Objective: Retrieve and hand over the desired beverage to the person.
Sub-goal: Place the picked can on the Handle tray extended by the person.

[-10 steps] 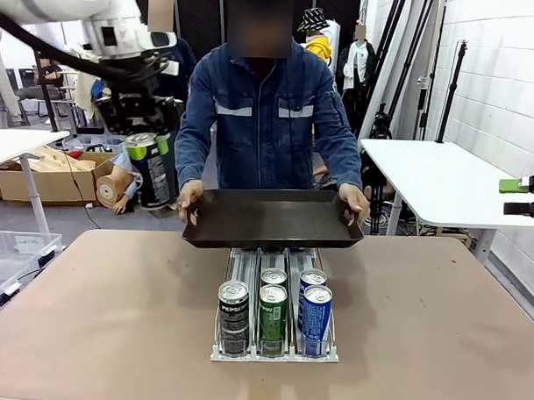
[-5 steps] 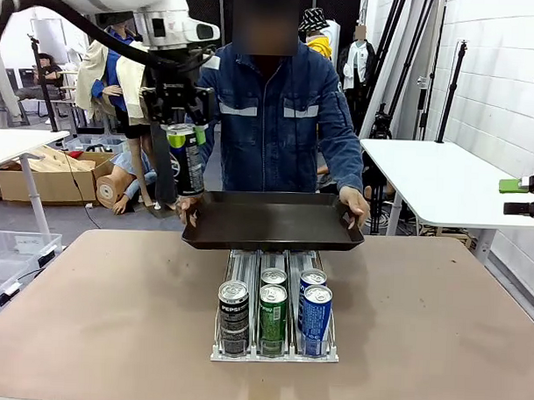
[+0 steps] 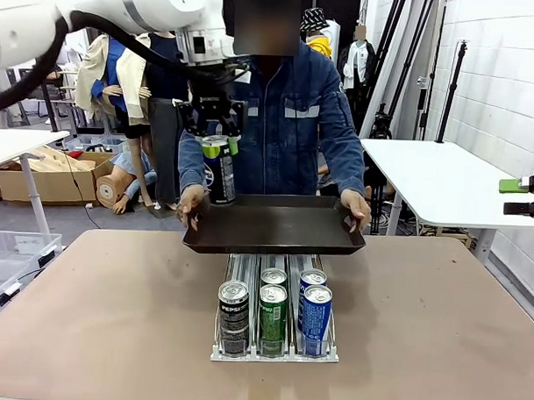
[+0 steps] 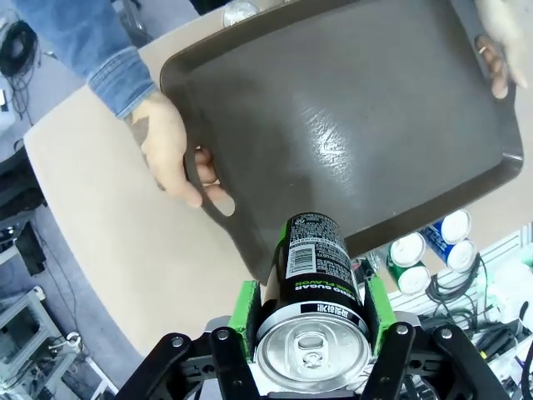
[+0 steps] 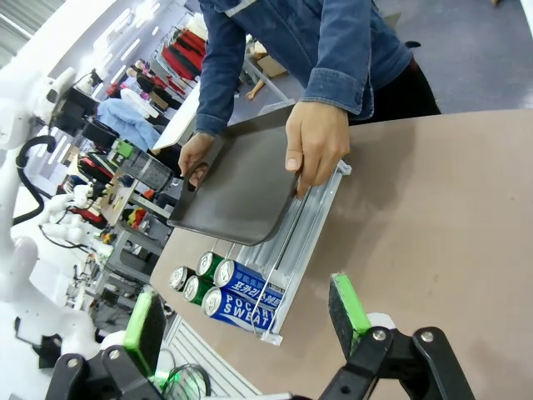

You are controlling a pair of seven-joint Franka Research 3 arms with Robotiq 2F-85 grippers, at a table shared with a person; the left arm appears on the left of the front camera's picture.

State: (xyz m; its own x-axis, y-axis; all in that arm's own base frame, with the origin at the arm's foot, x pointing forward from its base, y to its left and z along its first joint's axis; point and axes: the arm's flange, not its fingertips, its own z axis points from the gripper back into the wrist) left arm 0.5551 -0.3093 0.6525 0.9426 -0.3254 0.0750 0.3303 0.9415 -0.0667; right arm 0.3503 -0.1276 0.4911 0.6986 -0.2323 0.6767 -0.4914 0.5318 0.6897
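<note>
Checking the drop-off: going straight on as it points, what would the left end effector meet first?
The left end effector, shut on a can, would likely meet the tray near its edge; depth is unclear.

a lab: tripod stand (image 3: 452, 92), white worktable (image 3: 434, 179), cardboard box (image 3: 39, 183).

The right gripper (image 5: 247, 313) rises from the bottom edge, its green pads (image 5: 347, 303) spread wide with nothing between them. Beyond them lies the brown table (image 5: 441, 217). At the top of the frame, the person (image 5: 333, 42) grips a dark tray (image 5: 241, 196) with a hand (image 5: 312, 146) on each side. Just below it, a clear rack (image 5: 315, 221) runs toward lower left, holding blue Pocari Sweat cans (image 5: 246, 296) beside green cans (image 5: 196, 288).
</note>
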